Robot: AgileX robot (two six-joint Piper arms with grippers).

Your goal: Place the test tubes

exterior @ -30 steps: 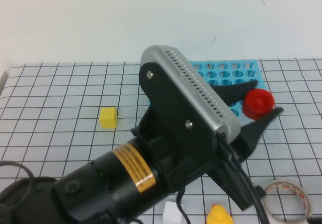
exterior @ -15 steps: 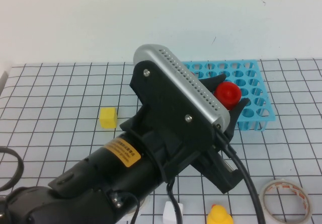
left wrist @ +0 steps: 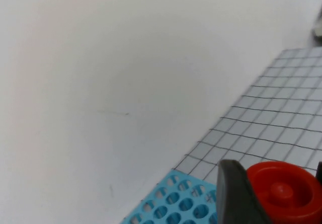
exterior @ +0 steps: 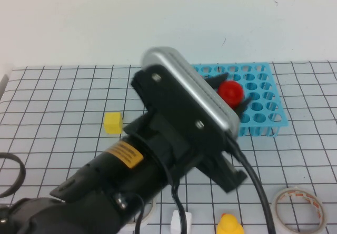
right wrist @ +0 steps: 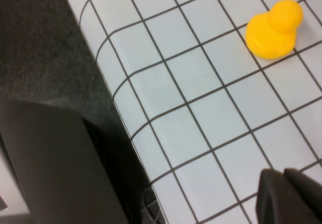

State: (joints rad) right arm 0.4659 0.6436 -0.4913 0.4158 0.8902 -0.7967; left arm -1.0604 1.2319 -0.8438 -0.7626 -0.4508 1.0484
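Observation:
A test tube with a red cap (exterior: pixel 230 91) is held in my left gripper (exterior: pixel 230 94), whose fingers are shut on it just below the cap. It hangs over the blue test tube rack (exterior: pixel 263 81) at the back right of the grid mat. The left wrist view shows the red cap (left wrist: pixel 282 191) beside one dark finger (left wrist: pixel 236 196), with the rack's holes (left wrist: pixel 176 199) below. The tube's body is hidden. My right gripper (right wrist: pixel 283 179) shows only in the right wrist view, shut and empty, low over the mat near the front edge.
A yellow cube (exterior: pixel 112 123) lies on the left of the mat. Along the front are a white block (exterior: pixel 180 221), a yellow duck (exterior: pixel 230 224) (right wrist: pixel 274 30) and a tape roll (exterior: pixel 300 209). The mat's edge (right wrist: pixel 118 113) curls beside dark ground.
My left arm has carried the red-capped tube leftward and toward the back, from beside the rack's right front corner to above the rack's holes.

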